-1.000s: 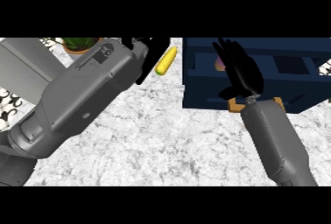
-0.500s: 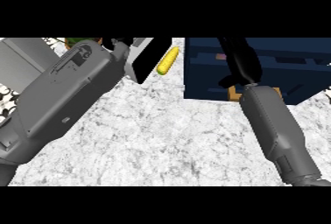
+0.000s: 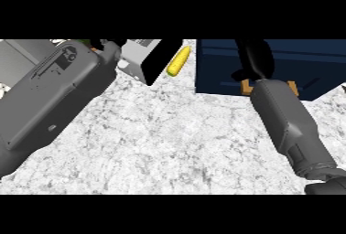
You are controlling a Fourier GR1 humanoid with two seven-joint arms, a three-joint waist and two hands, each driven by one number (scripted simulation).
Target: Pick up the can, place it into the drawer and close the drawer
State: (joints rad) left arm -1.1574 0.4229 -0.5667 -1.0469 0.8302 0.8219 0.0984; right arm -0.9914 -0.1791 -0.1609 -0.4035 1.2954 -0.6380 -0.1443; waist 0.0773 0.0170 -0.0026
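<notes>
1. The right hand is hanging over the dark blue drawer, pointing away from the body, with its tips running out of sight at the upper edge. I cannot tell how far its fingers are bent or whether anything is sitting inside them.
2. The can is not showing anywhere. It may be lying hidden under this hand or already inside the drawer, and the view is not settling which.
3. The right forearm is slanting up from the lower right corner straight toward the drawer. That line suits pushing the drawer shut, which in my judgement is the step in hand.
4. The drawer is shut or nearly shut, its front edge lying over the marbled tabletop. It is probably being pushed shut.
5. The left hand is showing only as a dark scrap at the upper edge, past the end of the broad left forearm. Its fingers are hidden, so I cannot tell its state; it is lying well apart from the drawer.
6. A yellow corn cob is lying tilted just left of the drawer, beside a grey box, and neither is taking part in the job.
</notes>
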